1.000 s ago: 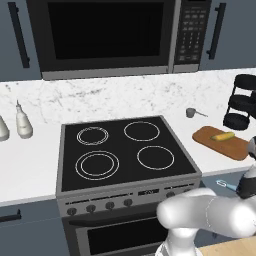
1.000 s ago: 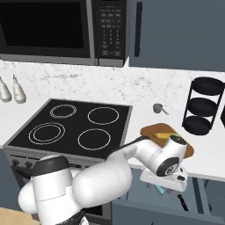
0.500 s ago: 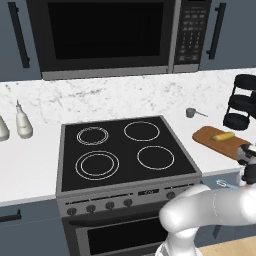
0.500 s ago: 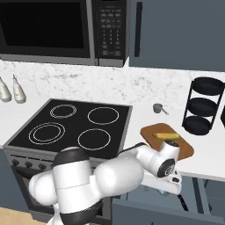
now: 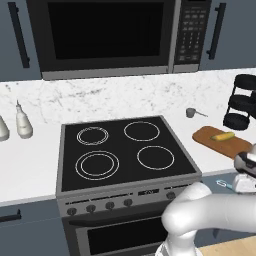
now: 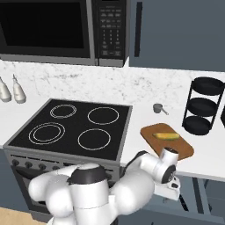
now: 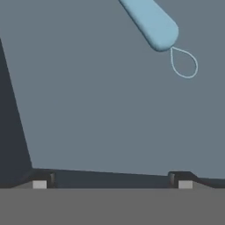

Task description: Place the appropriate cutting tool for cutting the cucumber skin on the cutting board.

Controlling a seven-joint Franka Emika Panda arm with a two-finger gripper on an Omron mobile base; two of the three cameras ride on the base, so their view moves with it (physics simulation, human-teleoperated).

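Note:
The light-blue handle of the peeler (image 7: 151,22) with its thin wire loop lies on the grey drawer floor at the top of the hand view, well ahead of my gripper (image 7: 112,181). The gripper is open wide with nothing between its fingertips (image 7: 39,182). In the left base view a bit of the blue peeler (image 5: 221,183) shows below the counter edge, beside my wrist (image 5: 245,172). The yellow-green cucumber (image 5: 222,135) (image 6: 167,136) rests on the reddish-brown cutting board (image 5: 236,147) (image 6: 183,150) on the counter above.
A black tiered rack (image 5: 244,102) (image 6: 202,105) stands behind the board, with a small metal cup (image 5: 190,113) (image 6: 158,108) nearby. The stove (image 5: 125,150) lies to the left, with bottles (image 5: 22,122) beyond it. A dark drawer wall (image 7: 11,132) borders the hand view's left.
My arm has folded further and the hand has sunk a little lower in front of the counter edge. Board and cucumber have not moved.

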